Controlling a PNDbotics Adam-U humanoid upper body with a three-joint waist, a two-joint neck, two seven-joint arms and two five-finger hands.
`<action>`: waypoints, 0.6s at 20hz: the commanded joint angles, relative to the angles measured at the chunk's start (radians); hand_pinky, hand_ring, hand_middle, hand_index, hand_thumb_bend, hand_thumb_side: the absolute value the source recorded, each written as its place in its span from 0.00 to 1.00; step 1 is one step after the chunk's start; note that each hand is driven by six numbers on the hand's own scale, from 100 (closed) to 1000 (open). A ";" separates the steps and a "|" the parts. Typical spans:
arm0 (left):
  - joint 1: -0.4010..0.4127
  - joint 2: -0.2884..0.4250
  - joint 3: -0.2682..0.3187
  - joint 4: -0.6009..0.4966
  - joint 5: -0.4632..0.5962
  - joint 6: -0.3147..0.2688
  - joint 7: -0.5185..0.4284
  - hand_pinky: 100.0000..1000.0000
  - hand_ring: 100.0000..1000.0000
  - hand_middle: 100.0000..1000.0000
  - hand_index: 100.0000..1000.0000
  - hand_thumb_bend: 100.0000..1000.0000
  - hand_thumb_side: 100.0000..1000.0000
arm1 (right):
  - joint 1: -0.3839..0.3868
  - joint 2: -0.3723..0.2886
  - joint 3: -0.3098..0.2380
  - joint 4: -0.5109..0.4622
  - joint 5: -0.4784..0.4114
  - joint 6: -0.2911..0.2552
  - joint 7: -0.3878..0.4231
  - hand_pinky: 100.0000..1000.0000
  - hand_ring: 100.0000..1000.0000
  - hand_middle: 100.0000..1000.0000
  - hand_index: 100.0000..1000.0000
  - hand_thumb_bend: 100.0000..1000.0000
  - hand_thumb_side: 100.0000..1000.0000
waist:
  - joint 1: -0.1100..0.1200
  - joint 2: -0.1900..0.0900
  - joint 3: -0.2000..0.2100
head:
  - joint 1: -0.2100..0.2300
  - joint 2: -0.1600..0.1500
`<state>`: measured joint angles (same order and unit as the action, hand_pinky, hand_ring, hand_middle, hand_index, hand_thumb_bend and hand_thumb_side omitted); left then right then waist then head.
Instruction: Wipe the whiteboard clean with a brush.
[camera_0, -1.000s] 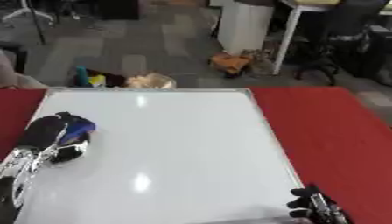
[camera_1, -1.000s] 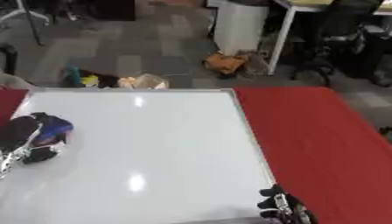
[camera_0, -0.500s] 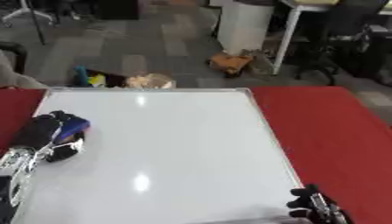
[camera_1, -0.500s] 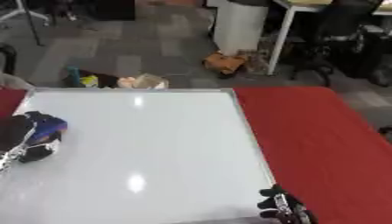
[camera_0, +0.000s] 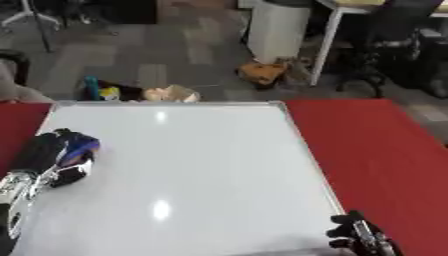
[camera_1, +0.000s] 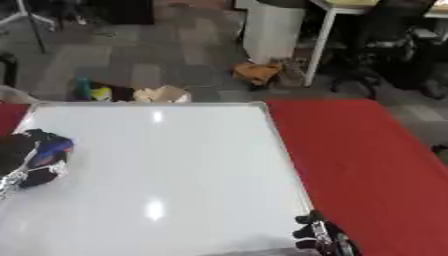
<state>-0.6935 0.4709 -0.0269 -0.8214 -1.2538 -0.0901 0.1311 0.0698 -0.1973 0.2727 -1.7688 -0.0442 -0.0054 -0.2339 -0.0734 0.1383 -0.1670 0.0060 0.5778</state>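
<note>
Both hands show: left hand (camera_0: 48, 160) has its fingers curled round the blue brush (camera_0: 80, 146) on the whiteboard (camera_0: 192, 165); light, rigid-looking, best held across its back; right hand (camera_0: 359, 237) fingers open, holding nothing

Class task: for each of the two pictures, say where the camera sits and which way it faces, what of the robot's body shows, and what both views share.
Left eye view: in the head, looking down at the whiteboard; left hand holds a blue brush, right hand at the bottom.
Right eye view: beside it, facing likewise; board sits further left in view.
Shared: board, red table, both hands.
</note>
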 joint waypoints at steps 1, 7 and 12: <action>0.073 0.013 -0.038 0.019 -0.035 -0.021 -0.033 0.54 0.56 0.60 0.79 0.06 0.47 | -0.007 -0.010 -0.004 -0.015 0.007 -0.003 -0.001 0.55 0.59 0.42 0.64 0.00 0.87 | -0.001 -0.001 0.009 | -0.006 -0.007; 0.117 0.003 -0.063 -0.075 -0.010 -0.060 -0.078 0.56 0.57 0.60 0.80 0.00 0.53 | -0.005 -0.013 -0.006 -0.017 0.006 -0.003 -0.001 0.55 0.59 0.42 0.64 0.00 0.87 | -0.001 -0.006 0.013 | -0.009 -0.005; 0.121 -0.011 -0.100 -0.168 0.033 -0.095 -0.117 0.56 0.57 0.61 0.81 0.00 0.53 | -0.005 -0.015 -0.005 -0.019 0.004 -0.002 0.001 0.55 0.59 0.42 0.64 0.00 0.87 | -0.002 -0.010 0.015 | -0.008 -0.005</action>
<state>-0.5955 0.4806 -0.0878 -0.9902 -1.2202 -0.1732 0.0385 0.0701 -0.1975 0.2721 -1.7688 -0.0442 -0.0055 -0.2340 -0.0756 0.1290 -0.1509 -0.0017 0.5779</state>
